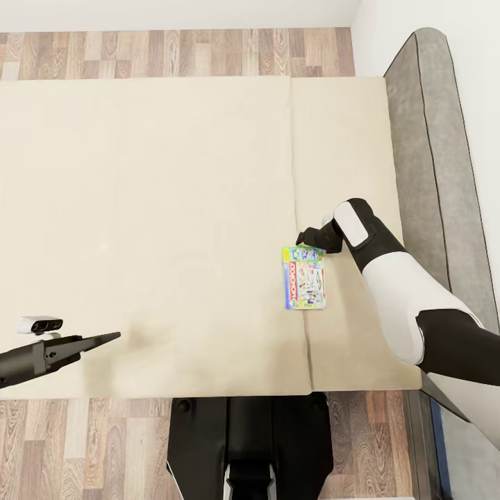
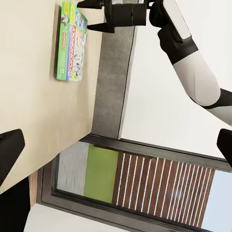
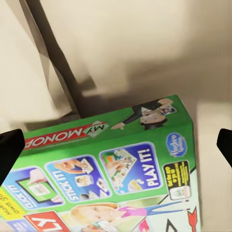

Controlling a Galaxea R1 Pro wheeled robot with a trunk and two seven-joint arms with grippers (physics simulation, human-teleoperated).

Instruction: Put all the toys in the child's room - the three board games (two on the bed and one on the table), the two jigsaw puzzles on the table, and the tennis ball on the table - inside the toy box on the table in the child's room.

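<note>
One board game (image 1: 304, 278), a flat Monopoly box with a green border, lies on the beige mattress of the bed (image 1: 173, 208) near the headboard side. My right gripper (image 1: 314, 241) hovers over the box's far end. In the right wrist view its dark fingertips (image 3: 9, 151) stand wide apart on either side of the box (image 3: 111, 169), open and holding nothing. My left gripper (image 1: 104, 339) hangs low at the near left of the bed, far from the box, with its fingers (image 2: 8, 155) spread and nothing between them. From there the box (image 2: 71, 43) and the right gripper (image 2: 104, 14) show at a distance.
The grey padded headboard (image 1: 430, 173) runs along the bed's right side against a white wall. Wood-plank floor (image 1: 173, 52) lies beyond the far edge and at the near edge beside my dark base (image 1: 250, 444). A dark-framed window (image 2: 145, 188) shows in the left wrist view.
</note>
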